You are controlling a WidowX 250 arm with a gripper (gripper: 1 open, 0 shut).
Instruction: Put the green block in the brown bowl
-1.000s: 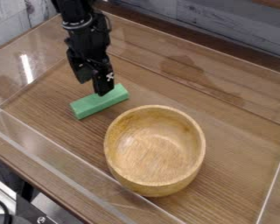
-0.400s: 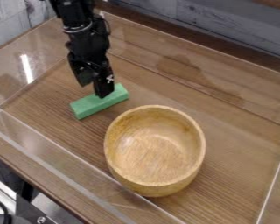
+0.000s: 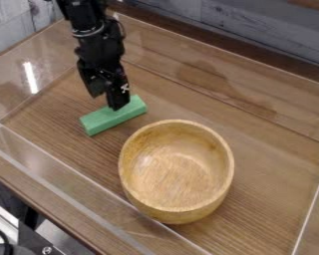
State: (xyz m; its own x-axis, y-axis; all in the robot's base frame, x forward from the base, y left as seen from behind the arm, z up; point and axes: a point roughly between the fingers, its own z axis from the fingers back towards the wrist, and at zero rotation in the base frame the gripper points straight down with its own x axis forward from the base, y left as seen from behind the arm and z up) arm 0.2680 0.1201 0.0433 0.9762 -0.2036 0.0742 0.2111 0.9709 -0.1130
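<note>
The green block (image 3: 109,119) lies flat on the wooden table, left of centre, its long side running diagonally. My gripper (image 3: 105,95) points straight down over the block's far end, open, with one black finger on each side of it. Whether the fingertips touch the block I cannot tell. The brown bowl (image 3: 177,169) stands upright and empty to the lower right of the block, a short gap apart from it.
Clear plastic walls (image 3: 43,159) ring the wooden table (image 3: 242,90) at the front and left. A grey wood-plank-pattern wall runs along the back. Dark equipment shows at the bottom left corner.
</note>
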